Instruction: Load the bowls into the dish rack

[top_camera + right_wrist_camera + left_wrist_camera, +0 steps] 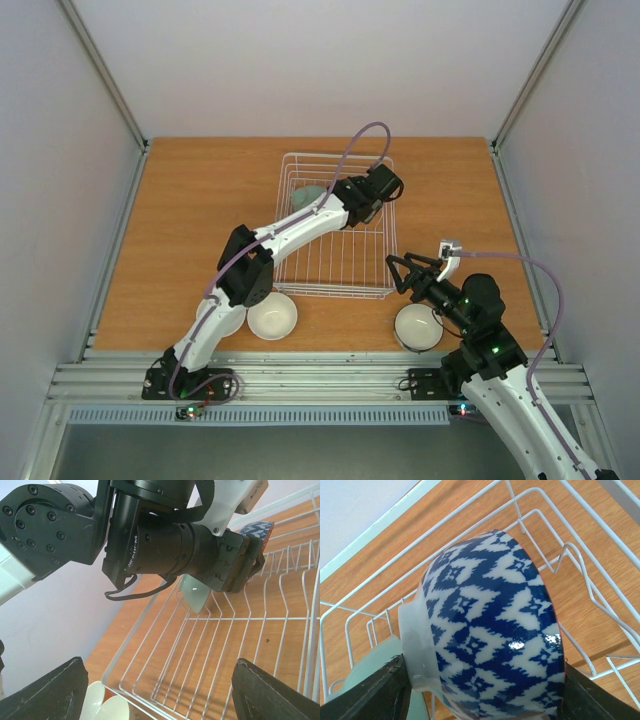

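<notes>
Gripping the blue-patterned bowl [490,630] on edge with my left gripper [480,696] over the dish rack [340,278], upper centre of the top view, I fear release could tip it onto the pale green bowl [374,666] beside it; my right gripper [161,700] gapes empty.

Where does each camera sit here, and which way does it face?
Top external: above and behind the arm bases, looking down on the dish rack; both arms show.
Left wrist: over the rack, facing the patterned bowl; the left fingers frame it.
Right wrist: beside the rack, facing the left arm; the right fingers fill the bottom corners.
Shared: both wrist views show that bowl and the rack.
</notes>
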{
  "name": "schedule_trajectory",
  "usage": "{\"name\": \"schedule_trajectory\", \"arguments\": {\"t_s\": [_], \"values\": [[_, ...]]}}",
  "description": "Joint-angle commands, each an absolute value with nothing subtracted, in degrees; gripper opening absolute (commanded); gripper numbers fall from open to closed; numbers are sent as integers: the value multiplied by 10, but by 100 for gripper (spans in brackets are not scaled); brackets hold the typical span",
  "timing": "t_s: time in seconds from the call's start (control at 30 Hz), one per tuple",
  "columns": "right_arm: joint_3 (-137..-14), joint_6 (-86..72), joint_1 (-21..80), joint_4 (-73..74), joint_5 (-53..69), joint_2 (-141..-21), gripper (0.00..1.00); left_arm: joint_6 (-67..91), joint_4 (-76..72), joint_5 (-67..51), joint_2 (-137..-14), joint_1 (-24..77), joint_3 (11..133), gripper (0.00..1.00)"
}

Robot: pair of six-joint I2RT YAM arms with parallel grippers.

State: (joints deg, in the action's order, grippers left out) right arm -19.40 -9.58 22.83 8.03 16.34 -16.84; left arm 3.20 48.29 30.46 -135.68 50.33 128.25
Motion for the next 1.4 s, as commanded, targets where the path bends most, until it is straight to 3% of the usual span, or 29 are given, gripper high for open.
{"name": "schedule_trajectory", "arguments": {"t_s": [0.0,0.1,0.43,0.57,0.7,1.07,1.37], "values": [[-197,-94,231,86,162,-159,78,43,509,236,-1400,513,1275,26],[-200,-93,231,92,161,-154,78,42,510,228,-1406,516,1273,42],[-205,-91,231,104,160,-145,79,38,511,214,-1427,522,1264,59],[-206,-90,231,110,158,-139,79,33,510,210,-1428,526,1255,80],[-207,-89,231,115,156,-135,78,23,509,196,-1428,531,1250,92],[-219,-83,231,141,154,-125,79,5,498,208,-1366,535,1251,98],[-238,-75,231,142,165,-157,79,-67,451,293,-1257,535,1207,99]]}}
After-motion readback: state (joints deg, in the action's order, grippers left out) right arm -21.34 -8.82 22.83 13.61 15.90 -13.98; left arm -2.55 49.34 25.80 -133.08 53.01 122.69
